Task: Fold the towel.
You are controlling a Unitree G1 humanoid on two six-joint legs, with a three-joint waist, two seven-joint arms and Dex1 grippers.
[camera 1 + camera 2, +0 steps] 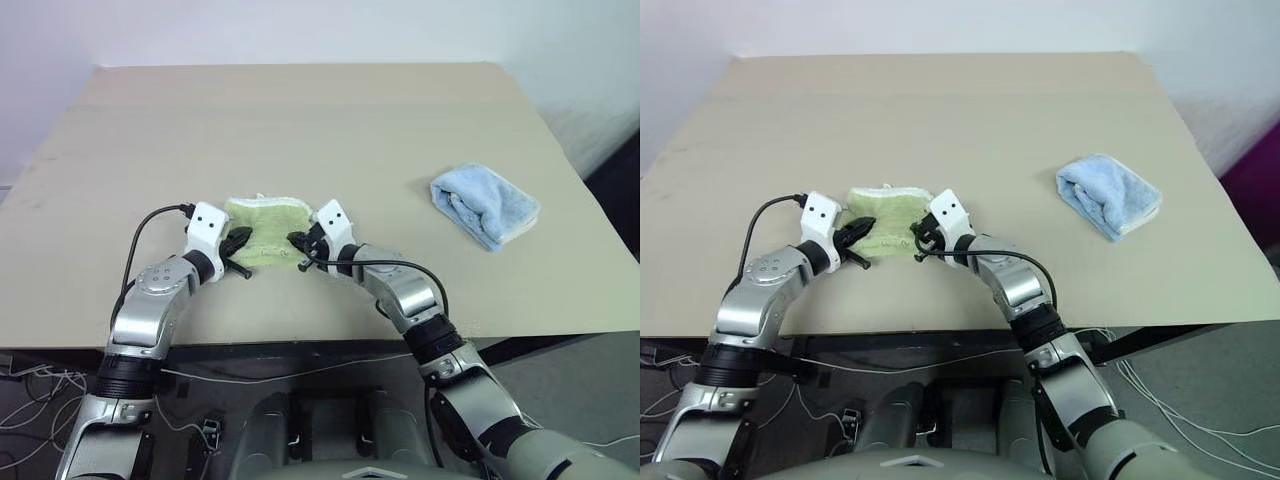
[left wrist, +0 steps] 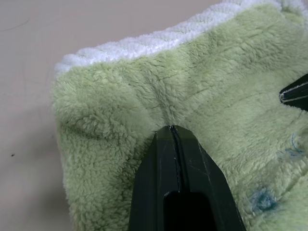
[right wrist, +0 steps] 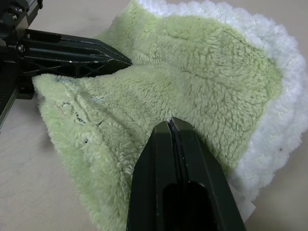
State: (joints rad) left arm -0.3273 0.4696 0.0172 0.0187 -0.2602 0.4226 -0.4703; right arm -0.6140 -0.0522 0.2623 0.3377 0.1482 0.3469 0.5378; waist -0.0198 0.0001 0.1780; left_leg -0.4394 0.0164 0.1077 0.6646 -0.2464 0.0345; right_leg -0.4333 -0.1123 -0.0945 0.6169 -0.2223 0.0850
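The towel [image 1: 268, 228], light yellow-green with a white stitched edge, lies bunched on the table [image 1: 300, 120] near its front edge. My left gripper [image 1: 243, 240] is at the towel's left side and is shut, pinching the cloth. In the left wrist view the creases of the towel [image 2: 202, 86] run into its closed tips [image 2: 171, 129]. At the towel's right side my right gripper [image 1: 297, 241] is shut on the cloth too. Its wrist view shows the closed tips [image 3: 172, 121] biting into a raised fold of the towel [image 3: 192, 62], with the left gripper [image 3: 126, 61] across from it.
A light blue towel [image 1: 485, 205] lies folded at the right of the table. The table's front edge [image 1: 300, 342] runs just below both wrists. Cables hang under the table.
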